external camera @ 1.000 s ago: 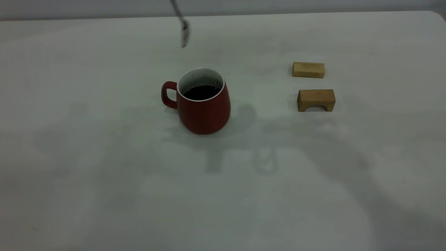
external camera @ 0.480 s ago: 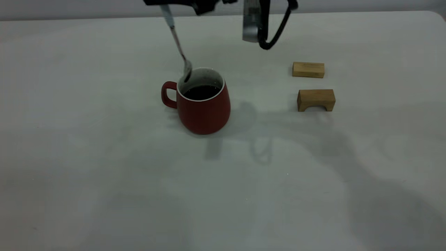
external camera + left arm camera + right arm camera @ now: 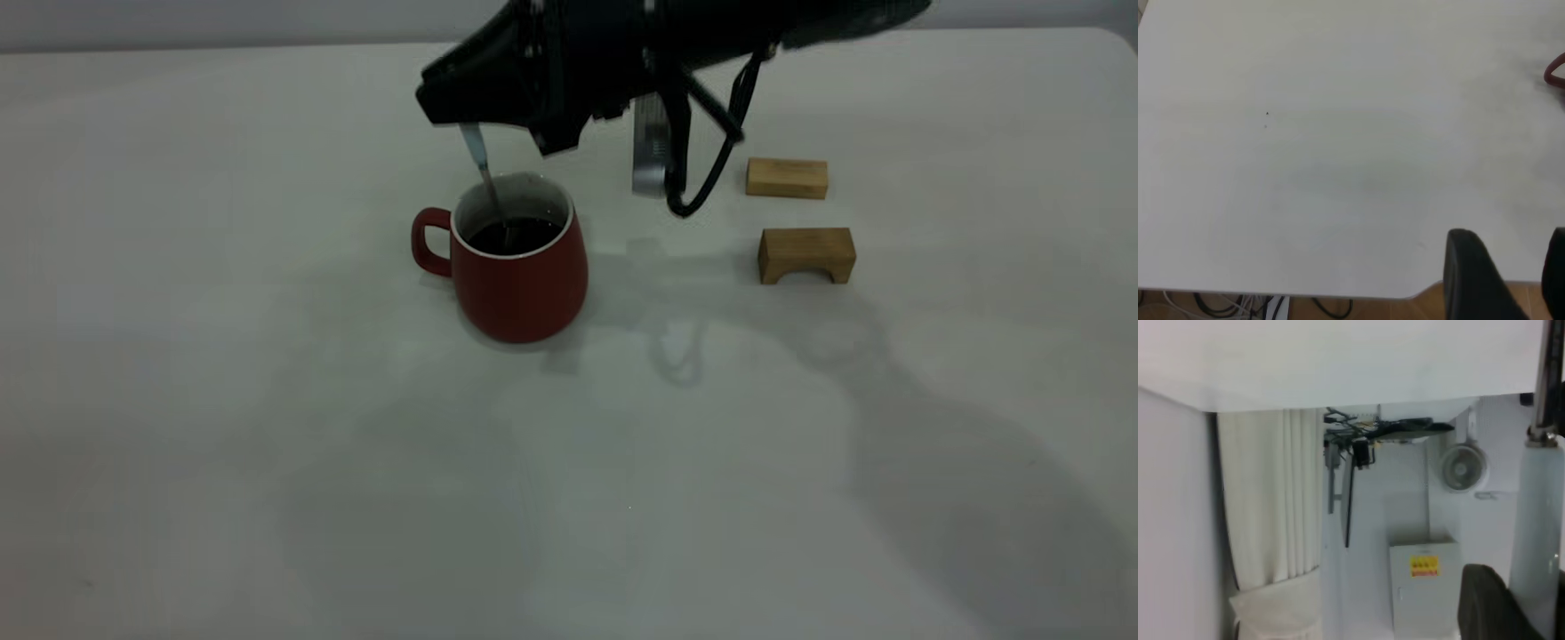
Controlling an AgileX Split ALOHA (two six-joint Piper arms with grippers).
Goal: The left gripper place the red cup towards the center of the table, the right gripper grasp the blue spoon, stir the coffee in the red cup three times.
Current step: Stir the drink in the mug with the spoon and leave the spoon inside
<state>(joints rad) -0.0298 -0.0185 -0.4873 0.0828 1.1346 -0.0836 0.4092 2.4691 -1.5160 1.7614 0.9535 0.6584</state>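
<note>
Your right gripper (image 3: 467, 120) hangs just above the red cup (image 3: 518, 267), clamped on the pale handle of the blue spoon (image 3: 484, 178). The spoon's stem slants down past the white rim and its bowl is sunk in the coffee (image 3: 514, 236). The cup stands near the middle of the table (image 3: 267, 444), handle toward the left arm's side, with two wooden blocks (image 3: 805, 253) well apart on the other side.

Your left gripper (image 3: 1501, 277) is parked over the table's edge, well away from the cup, its fingers spread with nothing between them.

Treat the spoon as light, stiff and probably slick: your hold sits high on the handle, so side pressure against the cup wall could twist it in the jaws. The cup looks heavy and wide-based, so it should stay put, but the coffee sits fairly high; keep your circles small and slow, clear of the wall
</note>
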